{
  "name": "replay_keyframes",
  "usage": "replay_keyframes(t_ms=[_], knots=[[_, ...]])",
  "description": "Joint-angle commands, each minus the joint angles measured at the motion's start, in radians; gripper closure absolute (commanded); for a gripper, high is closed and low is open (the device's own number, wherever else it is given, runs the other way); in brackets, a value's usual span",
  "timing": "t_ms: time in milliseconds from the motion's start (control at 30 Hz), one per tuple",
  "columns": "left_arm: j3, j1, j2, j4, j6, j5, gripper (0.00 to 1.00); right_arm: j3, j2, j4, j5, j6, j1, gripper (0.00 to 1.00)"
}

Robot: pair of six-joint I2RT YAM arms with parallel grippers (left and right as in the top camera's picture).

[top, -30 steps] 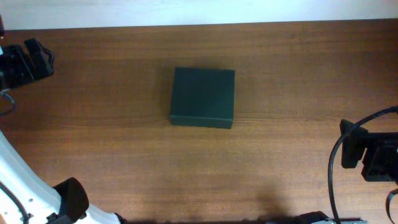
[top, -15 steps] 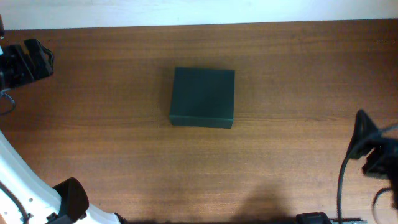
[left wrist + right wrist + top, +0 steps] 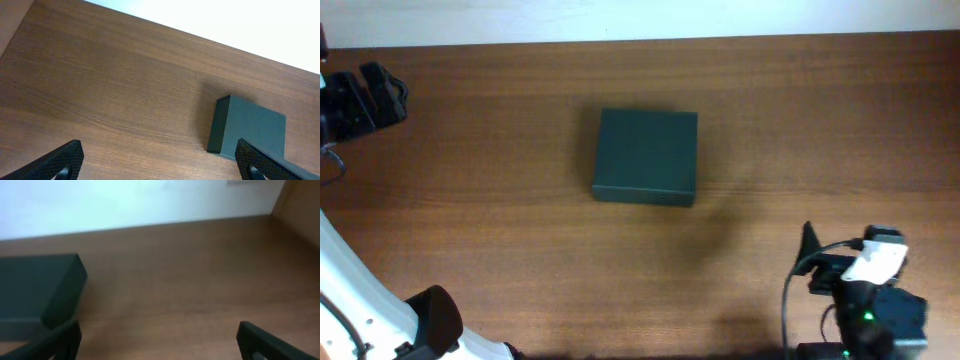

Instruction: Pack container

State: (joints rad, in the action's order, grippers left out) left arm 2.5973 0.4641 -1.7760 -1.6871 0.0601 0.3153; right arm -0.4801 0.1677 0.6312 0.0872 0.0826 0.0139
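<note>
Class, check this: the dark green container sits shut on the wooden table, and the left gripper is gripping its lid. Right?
Not quite. The container sits shut on the table, but the left gripper is not gripping its lid: the overhead view shows it near the table's left edge, well apart from the container.

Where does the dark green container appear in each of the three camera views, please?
Overhead: the container sits just above the picture's centre.
Left wrist: the container is at lower right.
Right wrist: the container is far left, cut by the left edge.
Shared landmark: the far edge of the table against the pale wall.
</note>
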Motion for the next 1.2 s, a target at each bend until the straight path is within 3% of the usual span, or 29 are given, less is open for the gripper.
replay_keyframes(t_ms=[0,300,1167], knots=[[-0.004,-0.003,0.003,0.000,-0.006,0.010,0.01,0.103,-0.050,-0.073,-0.024,0.005,0.008,0.01],[-0.004,-0.003,0.003,0.000,-0.007,0.010,0.01,0.257,-0.167,-0.138,-0.024,0.005,0.008,0.01],[-0.004,-0.003,0.003,0.000,-0.007,0.010,0.01,0.344,-0.164,-0.149,-0.027,0.004,0.007,0.01]])
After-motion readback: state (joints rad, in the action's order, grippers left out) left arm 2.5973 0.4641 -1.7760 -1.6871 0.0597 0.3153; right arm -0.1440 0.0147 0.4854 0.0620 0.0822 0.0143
